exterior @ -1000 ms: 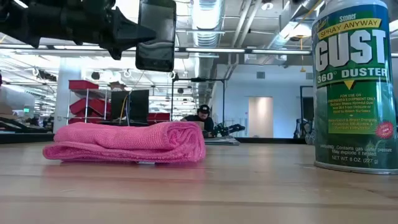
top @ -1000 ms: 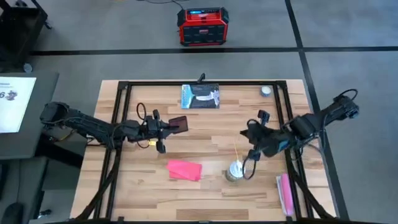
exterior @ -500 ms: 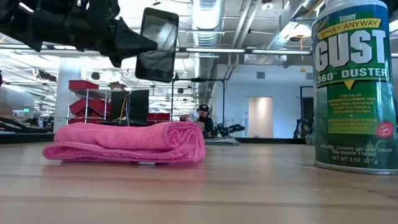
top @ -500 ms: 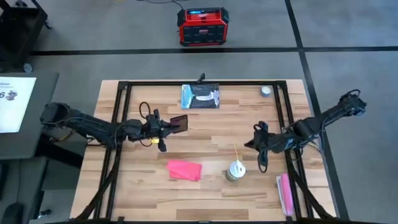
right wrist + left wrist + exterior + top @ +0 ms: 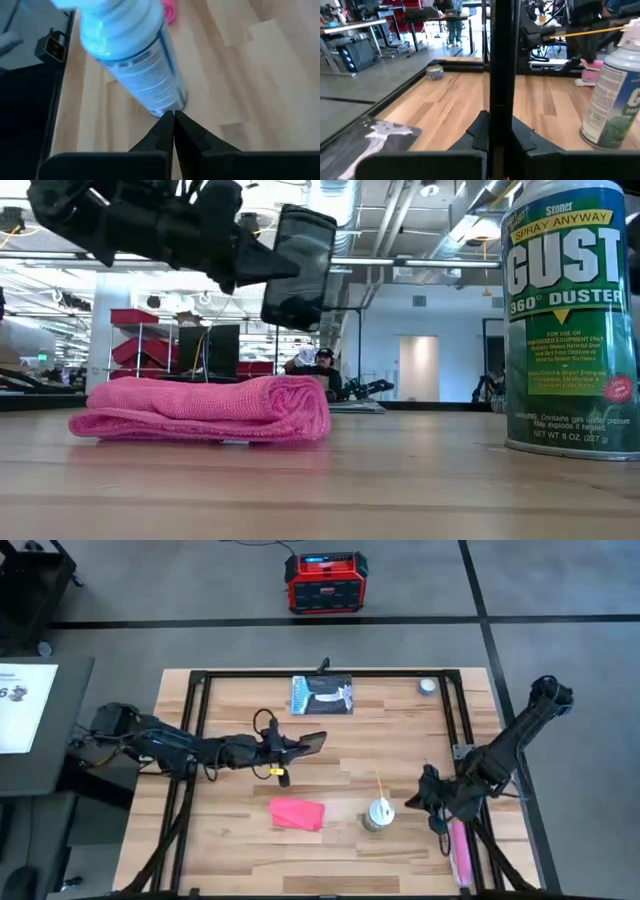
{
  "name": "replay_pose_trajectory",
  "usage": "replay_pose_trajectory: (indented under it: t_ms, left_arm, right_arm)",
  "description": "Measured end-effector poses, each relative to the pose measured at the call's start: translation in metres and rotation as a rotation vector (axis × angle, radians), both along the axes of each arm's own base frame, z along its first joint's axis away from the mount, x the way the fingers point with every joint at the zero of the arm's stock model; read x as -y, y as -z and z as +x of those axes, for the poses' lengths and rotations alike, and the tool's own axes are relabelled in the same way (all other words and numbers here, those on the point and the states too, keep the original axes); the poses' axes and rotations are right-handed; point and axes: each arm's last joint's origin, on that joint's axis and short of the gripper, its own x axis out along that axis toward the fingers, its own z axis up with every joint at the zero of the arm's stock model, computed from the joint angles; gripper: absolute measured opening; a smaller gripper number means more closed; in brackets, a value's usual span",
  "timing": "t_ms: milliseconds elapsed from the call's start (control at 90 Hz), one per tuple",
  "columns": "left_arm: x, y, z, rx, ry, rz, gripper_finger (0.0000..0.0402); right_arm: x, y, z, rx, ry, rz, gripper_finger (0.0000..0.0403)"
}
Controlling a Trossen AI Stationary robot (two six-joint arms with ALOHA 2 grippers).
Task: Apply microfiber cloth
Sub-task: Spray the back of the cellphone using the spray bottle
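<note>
Phone [image 5: 311, 743] clamped edge-on in left pincer [image 5: 290, 746], above counter [image 5: 240, 840]. Microfiber cloth [image 5: 297, 812] folded, nearby, untouched. Right pincer [image 5: 173, 120] closed, empty, beside duster can [image 5: 379, 814]. Risk: thin-edge grip slipping; can toppling.

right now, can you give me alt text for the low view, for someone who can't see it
A folded pink microfiber cloth lies on the wooden table, and above it the left gripper holds a black phone in the air. A green Gust duster can stands at the right edge.
</note>
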Motion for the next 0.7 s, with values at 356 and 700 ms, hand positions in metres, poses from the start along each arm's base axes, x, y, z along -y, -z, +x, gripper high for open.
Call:
replay_pose_trajectory:
  t_ms: [356, 700]
  left_arm:
    - [-0.011, 0.001, 0.001, 0.003, 0.006, -0.039, 0.0002]
    - [-0.017, 0.001, 0.001, 0.002, 0.004, -0.041, 0.0002]
  right_arm:
    - [-0.016, 0.021, 0.028, 0.04, 0.03, -0.018, 0.0]
    - [-0.016, 0.028, 0.05, 0.067, 0.01, 0.018, 0.0]
